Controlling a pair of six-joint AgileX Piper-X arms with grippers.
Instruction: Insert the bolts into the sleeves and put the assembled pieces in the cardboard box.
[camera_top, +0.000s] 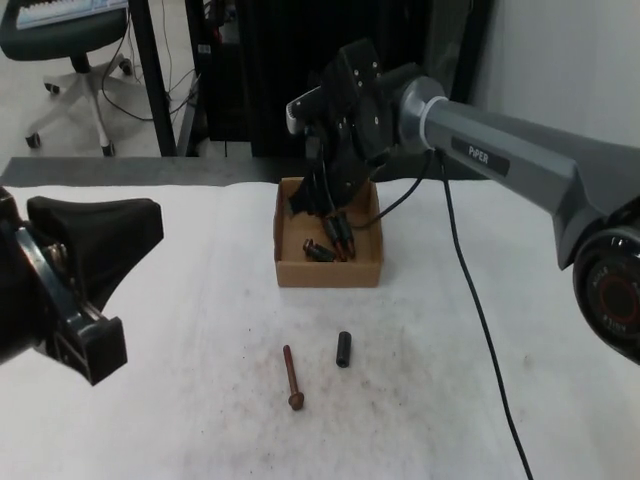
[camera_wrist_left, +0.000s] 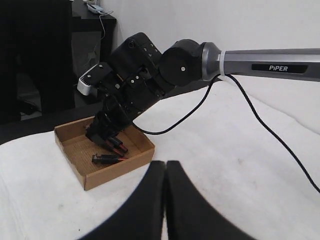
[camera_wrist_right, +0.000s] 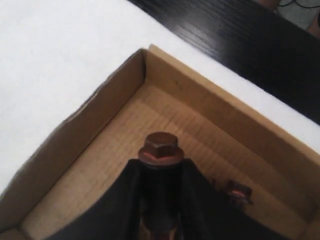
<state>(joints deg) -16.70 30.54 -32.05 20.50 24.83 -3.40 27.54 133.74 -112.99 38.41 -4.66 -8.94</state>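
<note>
Nearest on the white worktop (camera_top: 180, 420) lie a loose bolt (camera_top: 292, 377) and, just beside it but not touching, a loose sleeve (camera_top: 343, 349). Both lie flat and unjoined, so one pair is not yet assembled. The left claw (camera_wrist_left: 165, 167) hangs over the near side with its fingers pressed together on nothing, seemingly parked out of the way. Farther off stands the cardboard box (camera_top: 328, 272), with assembled pieces (camera_wrist_left: 106, 159) lying on its floor. The right claw (camera_wrist_right: 160, 170) is dipped inside the box, clamped on a held bolt (camera_wrist_right: 160, 149) whose hex head pokes past the fingertips. It sits low, probably so the drop is gentle. Whether a sleeve covers the shank I cannot tell
</note>
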